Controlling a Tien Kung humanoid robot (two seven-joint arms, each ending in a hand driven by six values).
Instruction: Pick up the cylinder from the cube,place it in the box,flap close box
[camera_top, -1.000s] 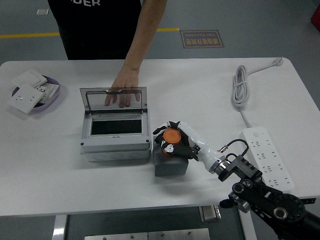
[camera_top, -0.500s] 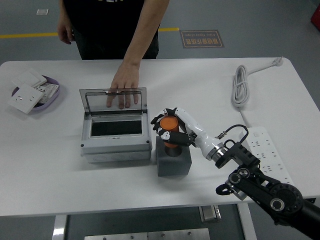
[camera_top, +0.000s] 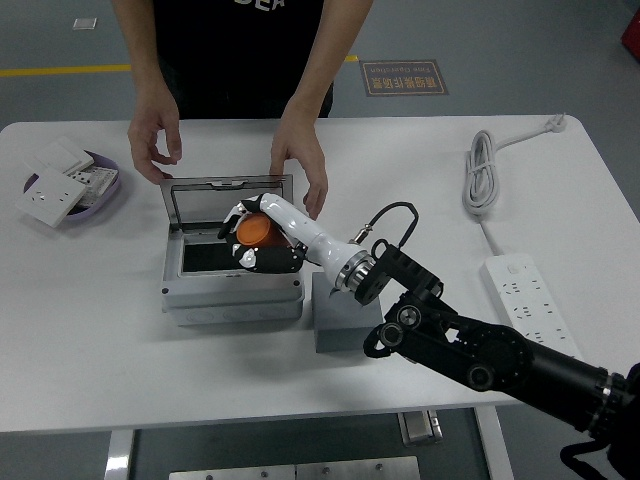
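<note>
Over the open box (camera_top: 232, 285) at centre frame, the right hand (camera_top: 262, 235) reaches leftward, fingers clamped on the orange cylinder (camera_top: 256, 231), its axis tilted from upright, round face toward the camera.

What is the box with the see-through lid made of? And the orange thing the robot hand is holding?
The grey box looks like matte moulded plastic; its smoky see-through flap lid seems to be clear tinted plastic, since the table shows through it. The orange cylinder, gripped by the right hand, looks smooth and evenly coloured, probably plastic, though that's uncertain.
</note>
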